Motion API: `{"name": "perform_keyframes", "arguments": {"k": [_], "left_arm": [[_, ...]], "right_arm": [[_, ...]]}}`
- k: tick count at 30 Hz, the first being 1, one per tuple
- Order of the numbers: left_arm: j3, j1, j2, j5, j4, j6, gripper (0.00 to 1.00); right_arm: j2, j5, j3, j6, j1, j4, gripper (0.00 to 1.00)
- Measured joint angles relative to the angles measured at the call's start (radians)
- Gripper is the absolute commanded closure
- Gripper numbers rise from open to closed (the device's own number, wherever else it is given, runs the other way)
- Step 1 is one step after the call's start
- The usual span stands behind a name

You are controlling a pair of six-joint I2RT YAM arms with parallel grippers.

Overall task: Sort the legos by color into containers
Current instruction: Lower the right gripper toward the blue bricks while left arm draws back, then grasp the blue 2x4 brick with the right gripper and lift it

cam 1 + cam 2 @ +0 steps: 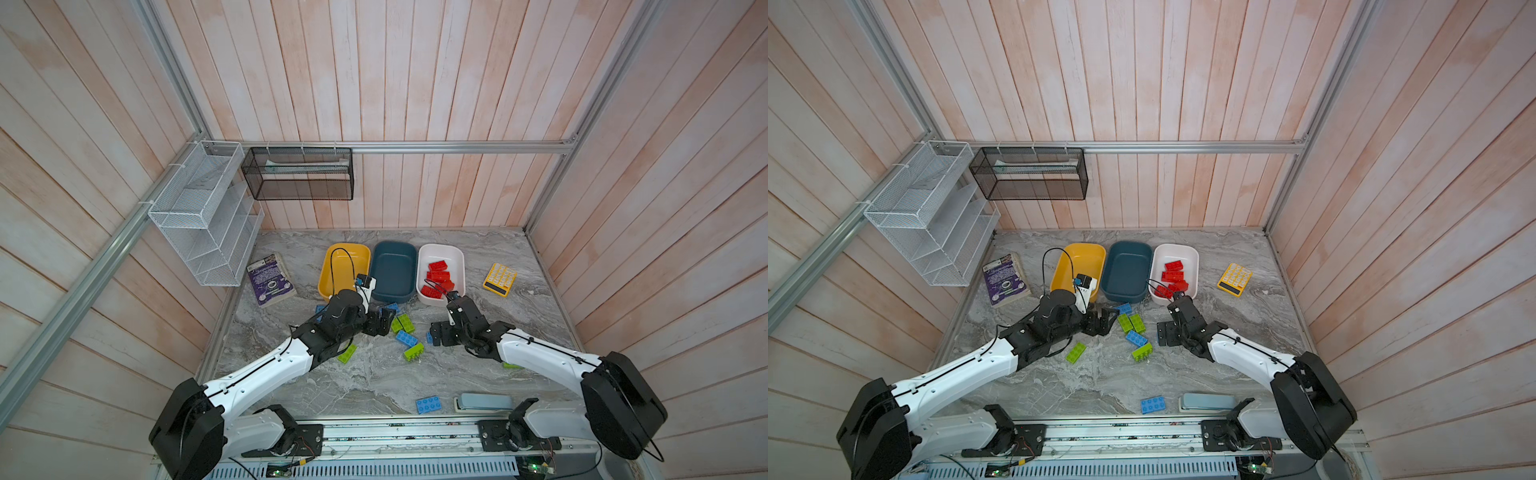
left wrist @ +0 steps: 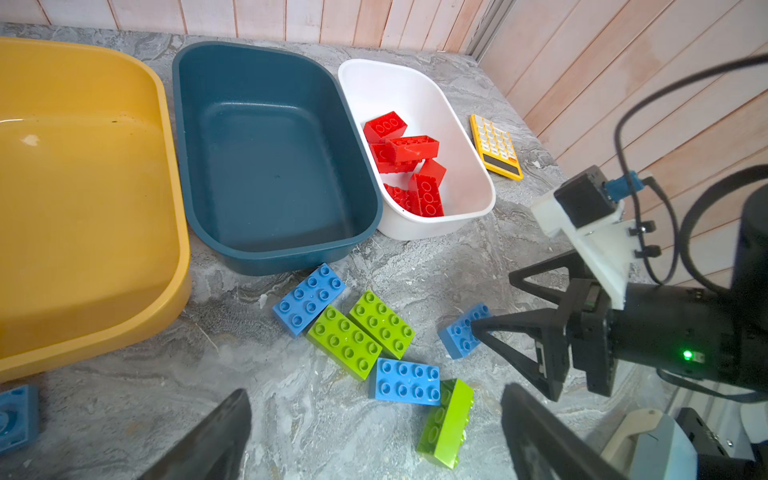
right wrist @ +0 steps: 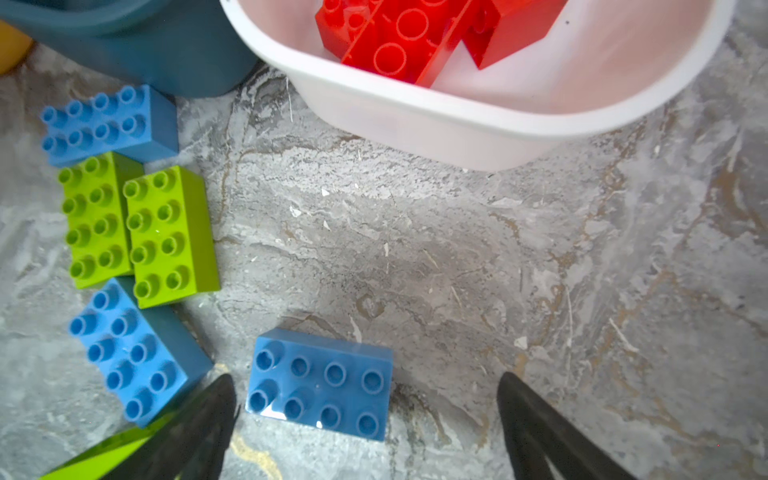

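Nearest to my base, one blue lego (image 1: 428,404) lies alone on the marble table (image 1: 374,382), just beside a pale blue stapler (image 1: 484,402). A little farther in, a green lego (image 1: 347,353) lies next to my left forearm.

Then come my two pincers, both low over the table. My left pincer (image 1: 384,320) has its jaws wide and holds nothing. My right pincer (image 3: 365,380) is wide too. A flat blue brick (image 3: 320,382) lies between its fingers, close to one finger and apart from the other, so it is not gripped.

Between the pincers there is a small group of legos. Two green bricks (image 2: 345,343) lie side by side and touching. At their far end is a second blue brick (image 2: 309,299), and at their near end a third blue brick (image 2: 407,382). A tipped green brick (image 2: 444,424) lies against the third.

Behind them, three containers stand in a row: the yellow tub (image 1: 361,257), the teal tub (image 1: 395,270) and the white tub (image 1: 440,249). The red legos (image 1: 438,274) are heaped in the white tub. A yellow calculator (image 1: 500,279) lies to the right of it, and a book (image 1: 270,280) lies to the left of the yellow tub.
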Motion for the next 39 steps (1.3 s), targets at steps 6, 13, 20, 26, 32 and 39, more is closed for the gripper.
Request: {"name": "perform_keyframes", "arguments": {"k": [6, 13, 20, 26, 32, 39], "left_arm": [[-0.003, 0.000, -0.009, 0.000, 0.001, -0.002, 0.05], [-0.032, 0.000, -0.032, 0.000, 0.000, -0.005, 0.05], [-0.047, 0.000, -0.053, -0.007, -0.001, -0.006, 0.05], [-0.048, 0.000, -0.055, -0.007, -0.001, -0.008, 0.05], [-0.088, 0.000, -0.083, -0.007, -0.002, -0.016, 0.05], [-0.166, -0.043, -0.139, -0.032, -0.034, -0.062, 0.05]], "right_arm": [[0.027, 0.006, 0.000, 0.021, 0.023, 0.014, 0.00], [0.113, 0.022, 0.000, 0.047, 0.045, 0.033, 0.08], [0.154, 0.035, 0.005, 0.064, 0.060, 0.053, 0.33], [0.153, 0.040, 0.011, 0.073, 0.064, 0.044, 0.36], [0.142, 0.036, 0.132, 0.057, 0.065, -0.022, 0.36], [0.206, 0.010, 0.461, 0.000, 0.065, -0.051, 0.36]]}}
